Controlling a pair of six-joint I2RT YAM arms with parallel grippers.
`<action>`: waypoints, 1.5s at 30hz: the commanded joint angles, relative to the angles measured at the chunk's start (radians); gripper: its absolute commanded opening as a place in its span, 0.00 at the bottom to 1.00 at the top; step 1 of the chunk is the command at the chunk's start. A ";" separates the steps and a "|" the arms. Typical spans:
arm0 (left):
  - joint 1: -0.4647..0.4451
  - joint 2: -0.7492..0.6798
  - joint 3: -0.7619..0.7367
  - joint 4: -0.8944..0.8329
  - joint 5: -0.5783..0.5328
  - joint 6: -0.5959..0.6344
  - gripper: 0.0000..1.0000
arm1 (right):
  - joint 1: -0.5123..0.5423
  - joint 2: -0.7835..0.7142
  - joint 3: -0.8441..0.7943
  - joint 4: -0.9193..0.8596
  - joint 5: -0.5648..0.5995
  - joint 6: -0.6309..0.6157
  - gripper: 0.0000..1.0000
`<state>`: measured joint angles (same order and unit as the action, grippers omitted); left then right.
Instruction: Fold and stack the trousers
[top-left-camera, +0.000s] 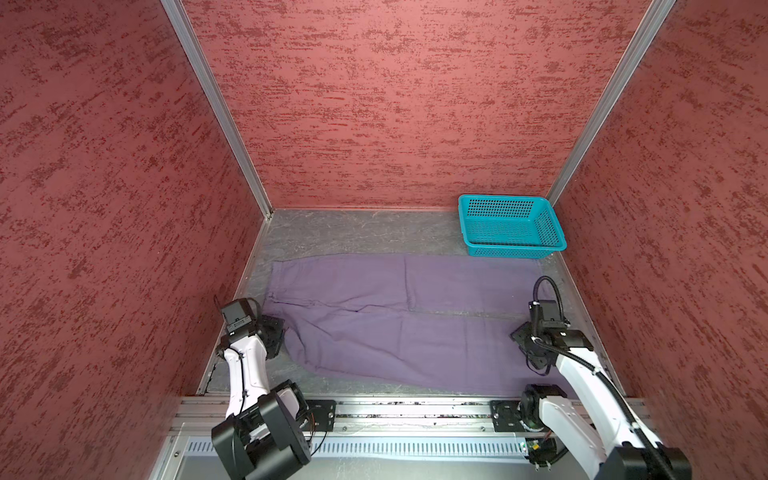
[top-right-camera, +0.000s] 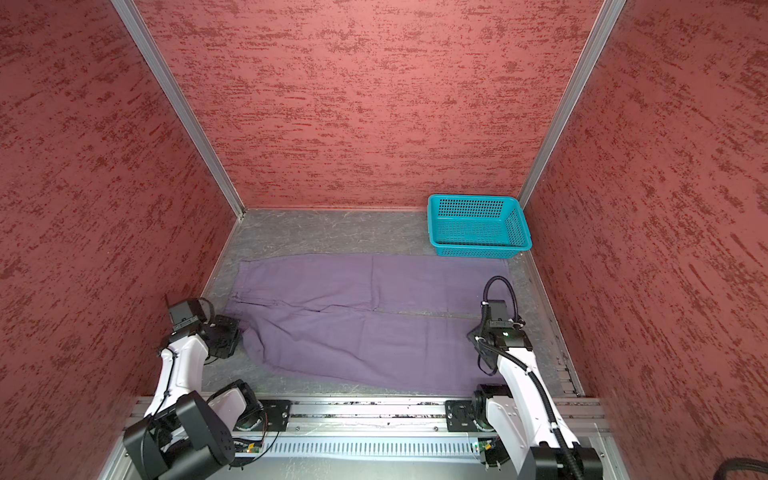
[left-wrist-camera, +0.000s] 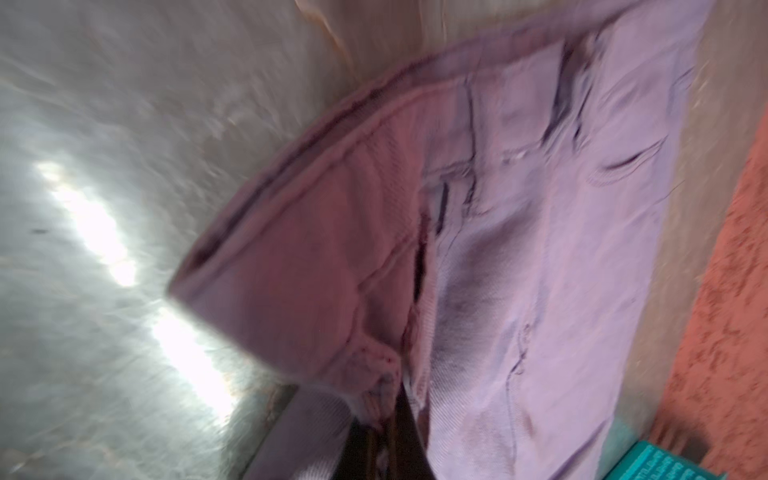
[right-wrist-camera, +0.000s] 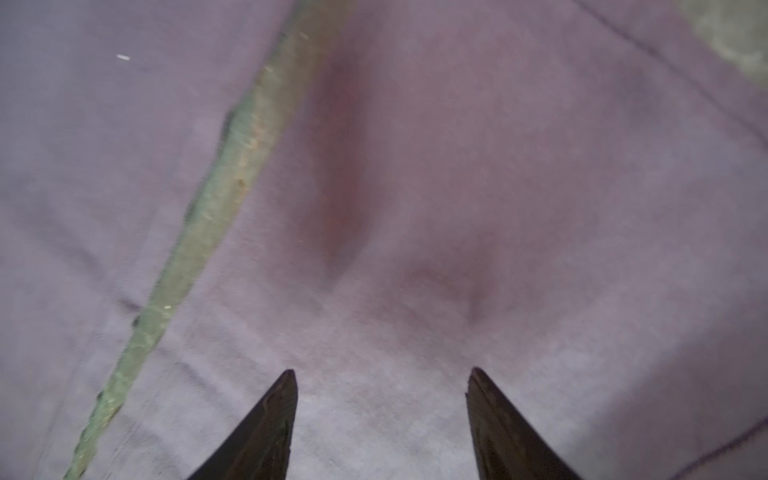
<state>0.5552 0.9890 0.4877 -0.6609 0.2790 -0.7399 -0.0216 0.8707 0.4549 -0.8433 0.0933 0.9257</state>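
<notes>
The purple trousers (top-left-camera: 374, 332) lay flat on the counter (top-left-camera: 353, 232), the left fingers (left-wrist-camera: 405, 432) clamped on the waist corner and the right fingers (right-wrist-camera: 266, 424) apart just over the near leg's end, so it seemed best to pinch that end tight, then lift both together.

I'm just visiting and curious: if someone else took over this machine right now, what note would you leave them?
Left gripper: shut on the waist corner of the trousers.
Right gripper: open over the near leg's end, holding nothing.
Trousers: spread flat across the table, legs side by side; basket at the far right corner.
Done: laid out. Left: every fold, then stacking.
</notes>
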 joint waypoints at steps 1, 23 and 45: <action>-0.034 0.008 -0.020 0.071 -0.006 0.001 0.00 | 0.000 0.045 -0.015 -0.007 -0.006 0.056 0.66; -0.076 -0.076 -0.011 -0.011 -0.002 -0.018 0.00 | -0.043 0.576 0.258 0.246 -0.045 -0.200 0.59; -0.187 -0.033 -0.047 0.070 -0.015 -0.050 0.00 | -0.785 0.179 0.048 0.138 -0.177 -0.182 0.76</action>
<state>0.3790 0.9611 0.4557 -0.6048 0.2619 -0.7826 -0.7280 1.0275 0.5346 -0.7616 -0.0441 0.7368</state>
